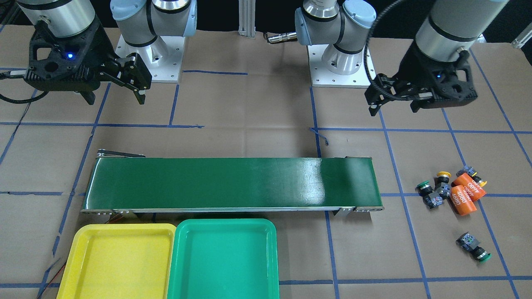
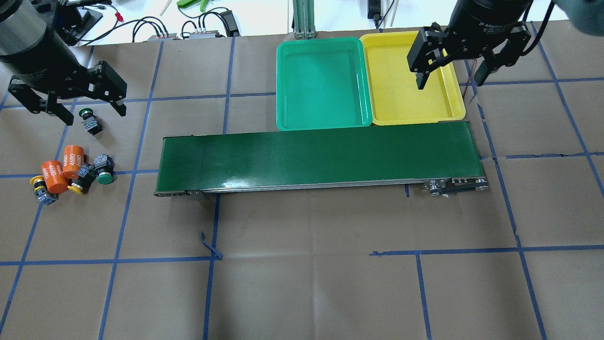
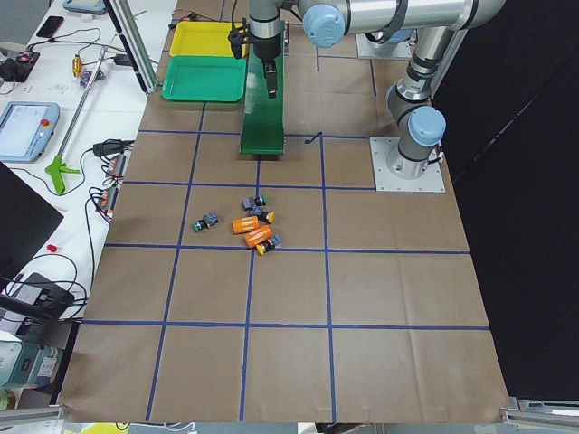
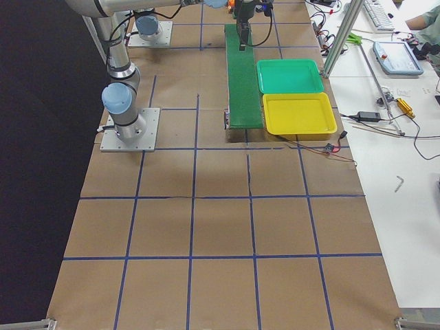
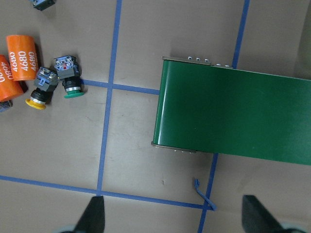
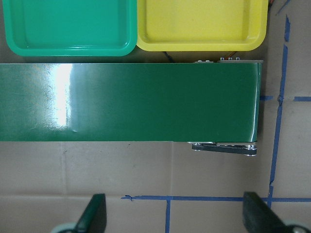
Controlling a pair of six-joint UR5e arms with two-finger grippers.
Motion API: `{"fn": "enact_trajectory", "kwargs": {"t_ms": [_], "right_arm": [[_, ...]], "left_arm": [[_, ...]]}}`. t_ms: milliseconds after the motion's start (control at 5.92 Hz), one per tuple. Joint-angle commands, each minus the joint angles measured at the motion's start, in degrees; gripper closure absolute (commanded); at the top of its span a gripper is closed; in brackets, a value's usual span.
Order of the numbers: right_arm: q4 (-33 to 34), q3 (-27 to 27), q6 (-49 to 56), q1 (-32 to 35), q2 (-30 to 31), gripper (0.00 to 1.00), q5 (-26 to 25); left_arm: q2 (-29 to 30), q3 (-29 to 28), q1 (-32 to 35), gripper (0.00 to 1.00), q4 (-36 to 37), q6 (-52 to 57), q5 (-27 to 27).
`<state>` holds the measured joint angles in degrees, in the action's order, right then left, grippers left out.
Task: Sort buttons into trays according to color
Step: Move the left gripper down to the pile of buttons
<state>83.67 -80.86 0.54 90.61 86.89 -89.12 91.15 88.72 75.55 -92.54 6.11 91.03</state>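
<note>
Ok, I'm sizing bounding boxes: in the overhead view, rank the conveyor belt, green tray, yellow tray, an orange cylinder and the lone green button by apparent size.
1. conveyor belt
2. green tray and yellow tray, alike; the right gripper hides part of the yellow one, so unranked
3. orange cylinder
4. lone green button

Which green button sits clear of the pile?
The lone green button, farthest from the robot; the other green button lies in the cluster beside the orange 4680 cylinders.
</note>
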Motion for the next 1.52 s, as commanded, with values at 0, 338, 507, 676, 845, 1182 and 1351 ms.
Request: {"fn": "enact_trajectory", "kwargs": {"t_ms": [0,338,507,676,845,1182,1351], "right_arm": [[0.0,0.0,0.1,0.0,-0.1,0.0,0.0],[-0.1,0.0,0.0,0.0,0.0,0.0,0.0],[0.1,0.0,0.0,0.1,0.0,0.0,0.1],[0.0,0.0,0.0,0.1,0.1,0.0,0.2],[0.1,0.0,0.0,0.1,-0.1,0.0,0.2],[0.0,0.0,0.0,0.1,-0.1,0.0,0.2],[0.0,0.0,0.0,0.1,-0.1,0.0,0.2]], "left_arm": [[4.8,0.3,-4.7,0.01,4.2,4.0,-0.1],[11.2,0.6,-9.4,0.02,5.9,5.0,0.0],[13.2,2.9,-11.3,0.02,9.8,5.9,-0.1],[15.2,6.9,-12.6,0.02,17.0,6.5,0.0],[17.0,9.8,-14.2,0.02,22.9,7.6,0.0],[21.3,12.3,-14.5,0.09,26.9,8.1,1.5],[24.5,12.0,-14.6,0.07,33.5,8.4,6.5]]}}
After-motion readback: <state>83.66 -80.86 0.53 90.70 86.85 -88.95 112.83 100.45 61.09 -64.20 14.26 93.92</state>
